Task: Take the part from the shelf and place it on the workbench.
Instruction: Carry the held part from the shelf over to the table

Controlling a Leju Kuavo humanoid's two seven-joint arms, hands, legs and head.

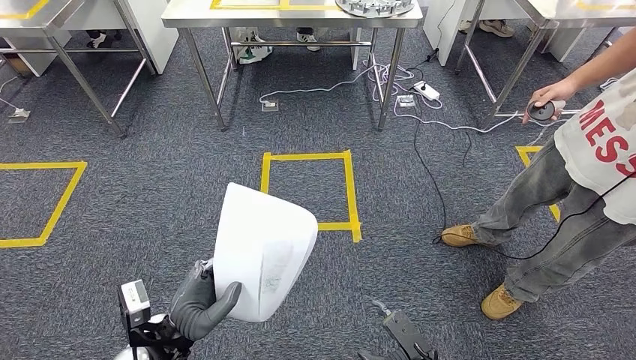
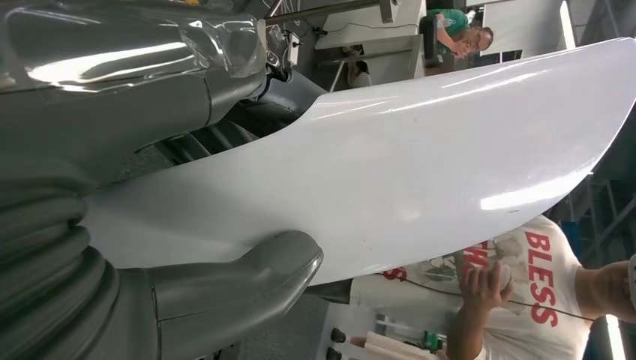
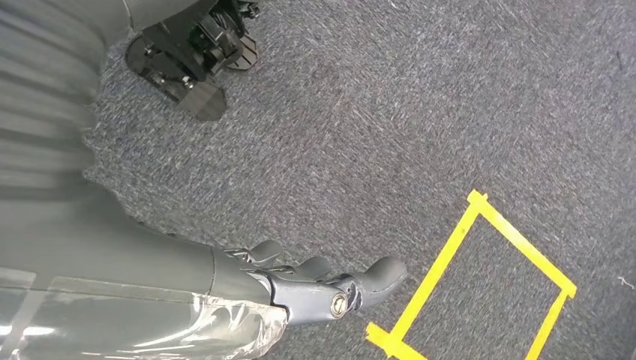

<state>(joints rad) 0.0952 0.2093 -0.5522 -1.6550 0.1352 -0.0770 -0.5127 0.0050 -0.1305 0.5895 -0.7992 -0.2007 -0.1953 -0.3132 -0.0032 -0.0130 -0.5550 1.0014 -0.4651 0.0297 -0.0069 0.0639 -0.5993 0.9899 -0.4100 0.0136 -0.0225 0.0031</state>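
Low in the head view, at the robot's left side, the left hand (image 1: 201,301) grips the white part (image 1: 262,251) by its lower edge. The left wrist view shows this grip closely: the grey thumb (image 2: 247,281) presses on the glossy curved face of the part and the darker fingers lie behind it. The part stands up from the hand, and its long axis points up and forward, toward the steel counter (image 1: 300,16) at the far side of the floor. Between the part and the counter lie open carpet and a yellow tape square (image 1: 309,190), so they are well apart. I judge that the coming move is a walk forward, with the part kept on the left side. The right hand (image 3: 315,285) hangs toward the carpet, holding nothing, its fingers loosely apart. A person (image 1: 592,172) stands at the right, near the cables (image 1: 390,82).
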